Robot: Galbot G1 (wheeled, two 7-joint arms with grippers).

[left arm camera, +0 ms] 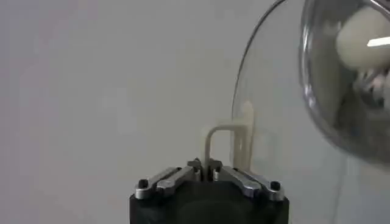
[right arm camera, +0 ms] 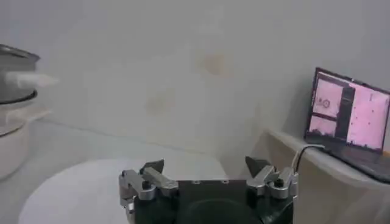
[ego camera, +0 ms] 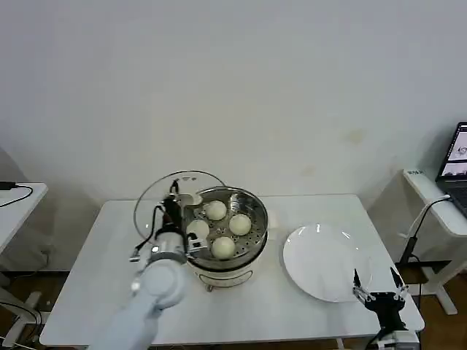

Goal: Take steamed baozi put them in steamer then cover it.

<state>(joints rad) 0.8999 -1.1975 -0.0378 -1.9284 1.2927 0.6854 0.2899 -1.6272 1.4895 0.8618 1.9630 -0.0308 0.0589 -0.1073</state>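
The steamer (ego camera: pixel 244 266), a shiny steel pot on a white base, stands mid-table with several pale baozi (ego camera: pixel 240 224) on its perforated tray. The cover (ego camera: pixel 152 195), a clear glass lid, is held tilted on edge at the steamer's left rim. My left gripper (ego camera: pixel 177 206) is shut on its cream bar handle (ego camera: pixel 187 198). In the left wrist view the left gripper (left arm camera: pixel 206 171) pinches the handle (left arm camera: pixel 226 130), with the glass (left arm camera: pixel 274 103) beyond and the steamer (left arm camera: pixel 341 122) with a baozi (left arm camera: pixel 359 36) beside it. My right gripper (ego camera: pixel 377 286) waits open at the table's front right.
A bare white plate (ego camera: pixel 325 262) lies right of the steamer, just ahead of the right gripper (right arm camera: pixel 207 165); the plate (right arm camera: pixel 73 189) and the steamer's edge (right arm camera: pixel 13 91) also appear there. A side table with a laptop (right arm camera: pixel 350 115) stands off to the right.
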